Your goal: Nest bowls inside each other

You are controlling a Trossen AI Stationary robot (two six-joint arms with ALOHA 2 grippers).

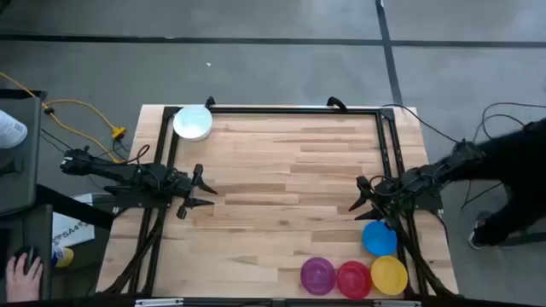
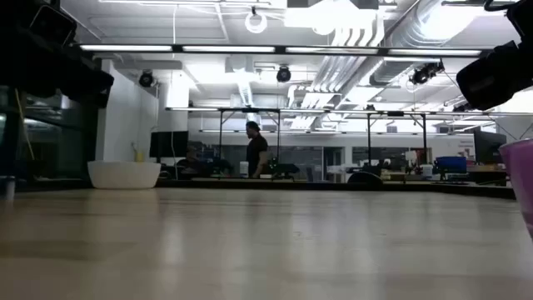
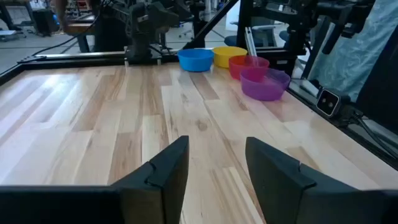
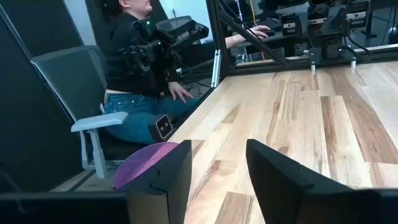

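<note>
Bowls all separate, none nested: white bowl point(image 1: 193, 122) sits at the far corner, well away from the left gripper point(image 1: 203, 189); blue bowl point(image 1: 380, 238) lies just beside the right gripper point(image 1: 362, 194), with purple bowl point(image 1: 317, 275), red bowl point(image 1: 353, 278) and yellow bowl point(image 1: 389, 275) in a row past it along the near edge. Both jaws spread, holding nothing. Best start looks like the right gripper pinching the blue rim, lifting clear. Table point(image 1: 281, 188) wide open between jaws; black frame rail point(image 1: 388, 162) close by right arm.

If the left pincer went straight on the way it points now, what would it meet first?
Probably the blue bowl: the open left pincer points across bare wood toward it. The right pincer sits off that line, though depth is unclear.
</note>
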